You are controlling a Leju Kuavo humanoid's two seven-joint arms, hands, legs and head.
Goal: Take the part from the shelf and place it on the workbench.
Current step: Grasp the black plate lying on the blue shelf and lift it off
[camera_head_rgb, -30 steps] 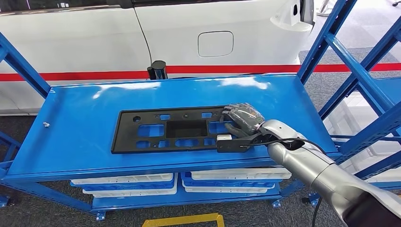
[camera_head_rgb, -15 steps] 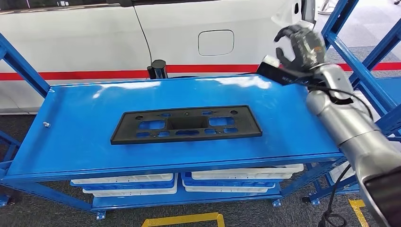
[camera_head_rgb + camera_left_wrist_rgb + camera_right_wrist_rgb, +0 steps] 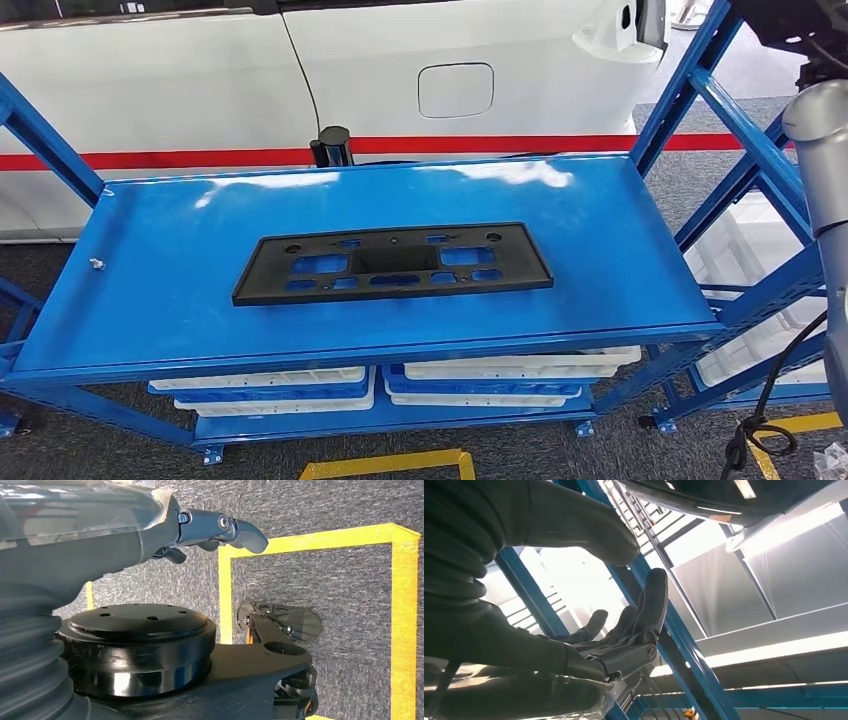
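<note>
Item: black plastic panel [image 3: 392, 264], long and flat, pierced with rectangular cut-outs and small round holes. Location: flat on the blue bench [image 3: 160, 270], about mid-surface, long side parallel to the front edge. Nothing touches it. By my judgement the placing is done.

Handling, judged: light for its length, fairly stiff but likely to flex if lifted by one end; smooth faces, so a flat press may slip. Best hold: over a long edge near an end, or fingers hooked through a cut-out.

My right hand [image 3: 624, 635]: raised high beside the blue upright [image 3: 674, 630] of the rack, well away from the panel; fingers spread apart, holding nothing. My right arm [image 3: 822, 160] stands to the right of the bench.

My left hand [image 3: 215, 530]: hanging over grey carpet with yellow floor tape [image 3: 320, 535]; nothing in it that I see, and the fingers are open.

Containers: white trays [image 3: 270, 385] stacked with blue ones on the shelf under the bench; contents hidden.
</note>
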